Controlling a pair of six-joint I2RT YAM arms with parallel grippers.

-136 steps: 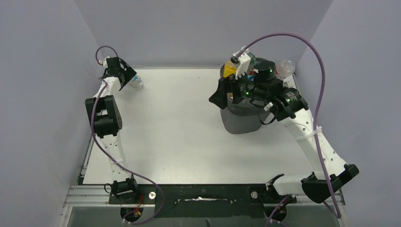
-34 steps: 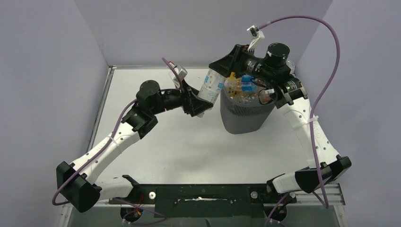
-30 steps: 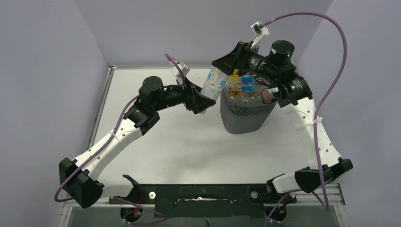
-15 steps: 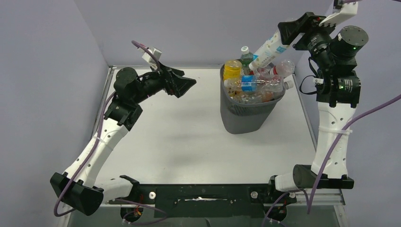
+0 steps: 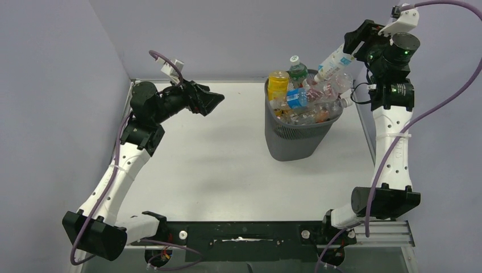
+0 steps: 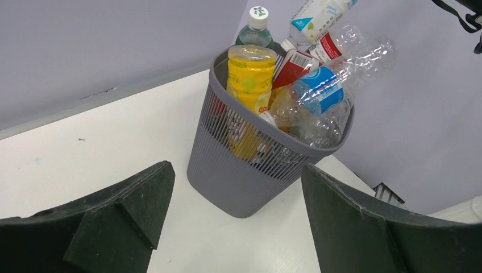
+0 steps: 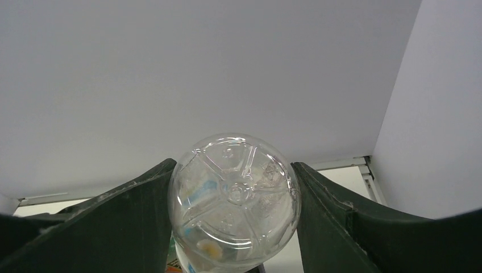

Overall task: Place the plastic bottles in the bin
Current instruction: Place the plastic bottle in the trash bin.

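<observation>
Two grippers, one of them loaded. We saw the right gripper (image 5: 352, 45) clamped on a clear bottle (image 5: 335, 58) with a white-and-blue label, held high over the far right rim of the bin (image 5: 295, 142). That bottle was tilted, neck down toward the pile, with its base up and filling the gap between both fingers (image 7: 142, 210). We could not tell whether its lower end touched the pile.

The bin stood upright on the table (image 5: 199, 170), at the far side, right of centre. We logged it heaped above its rim with bottles (image 6: 307, 114). A yellow one (image 6: 250, 68) stood upright in the far left corner, with a green one (image 6: 256, 25), white-capped, just behind it. A red-labelled one (image 6: 293, 65) sat beside the yellow, and a crumpled clear one (image 6: 321, 91) with a blue label lay across the top. More clear ones sat lower down, too jumbled for us to count.

The left gripper (image 5: 211, 101) hung over the far left of the table, well apart from the bin. Its jaws were spread wide and it was empty.
</observation>
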